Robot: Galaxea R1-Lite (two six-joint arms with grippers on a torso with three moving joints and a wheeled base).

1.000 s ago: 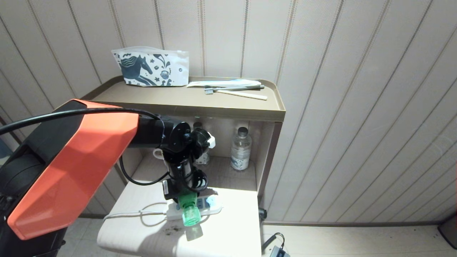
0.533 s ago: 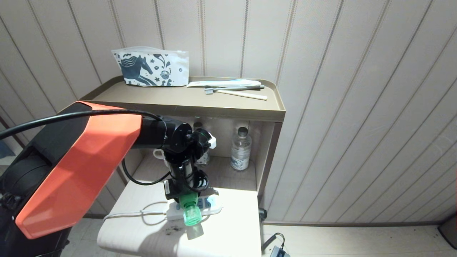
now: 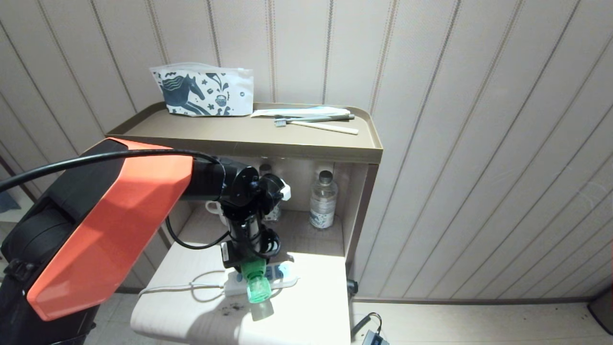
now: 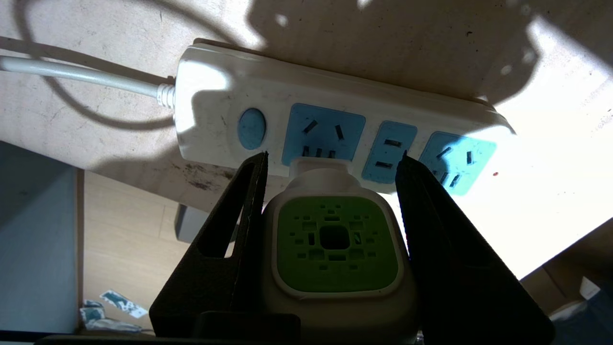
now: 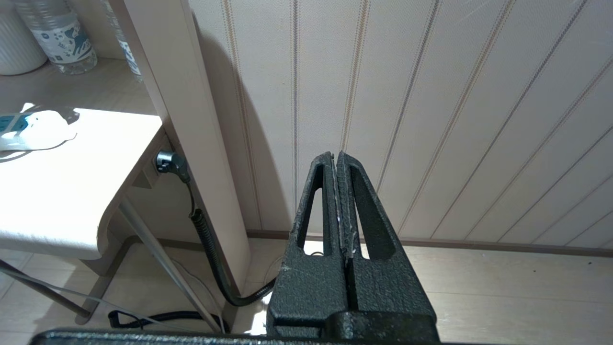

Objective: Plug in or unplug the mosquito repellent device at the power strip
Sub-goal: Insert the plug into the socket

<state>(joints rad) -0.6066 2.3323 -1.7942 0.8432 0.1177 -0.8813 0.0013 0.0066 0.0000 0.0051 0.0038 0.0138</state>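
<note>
On the white table [image 3: 306,306] toward its front edge, head view: left end effector [image 3: 249,268] points down, pinching the mosquito repellent device [image 3: 257,286] over the power strip [image 3: 280,280]. Left wrist view: fingers [image 4: 239,211] clamp the device's white body, its plug end at a blue socket face; seating unclear. Right wrist view: right end effector [image 5: 336,163] pressed together, parked near the wall.

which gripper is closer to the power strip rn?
Left. The left gripper is right over the power strip, its fingers clamped on the mosquito repellent device at a socket face. The right gripper is shut and parked off beside the table, facing the wall.
</note>
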